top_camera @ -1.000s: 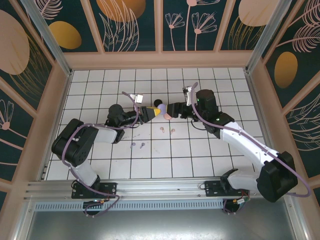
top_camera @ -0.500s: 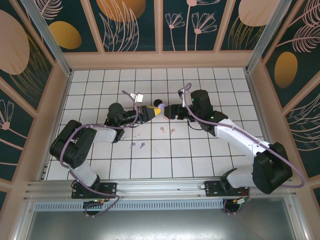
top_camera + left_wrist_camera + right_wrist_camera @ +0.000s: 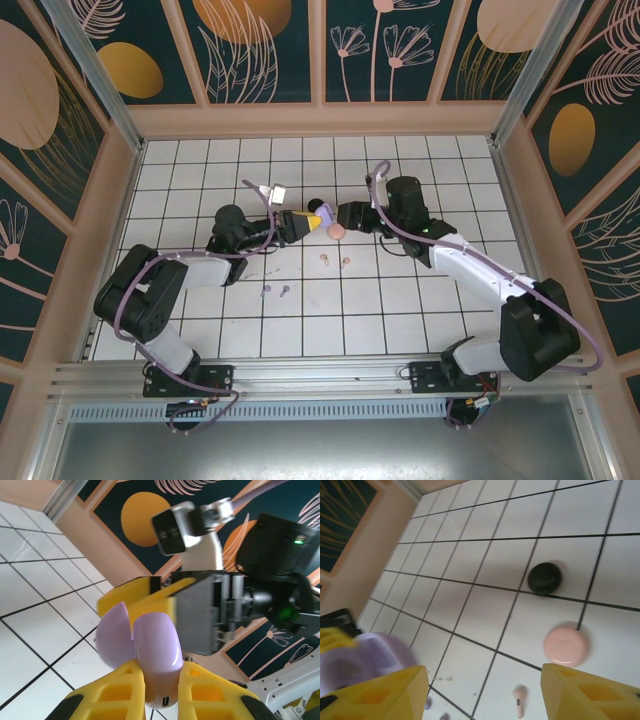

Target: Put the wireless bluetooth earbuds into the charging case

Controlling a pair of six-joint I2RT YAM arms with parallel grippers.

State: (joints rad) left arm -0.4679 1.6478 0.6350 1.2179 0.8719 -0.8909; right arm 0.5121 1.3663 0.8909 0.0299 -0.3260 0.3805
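Two pink earbuds [image 3: 324, 260] on tiles [image 3: 400, 300], apart from left claw [image 3: 313, 223] pinching lilac case [image 3: 324, 214], right claw [image 3: 342, 217] spread beside it

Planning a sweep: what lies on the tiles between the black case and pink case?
Right wrist view: only bare tile and a grid line between black case and pink case.
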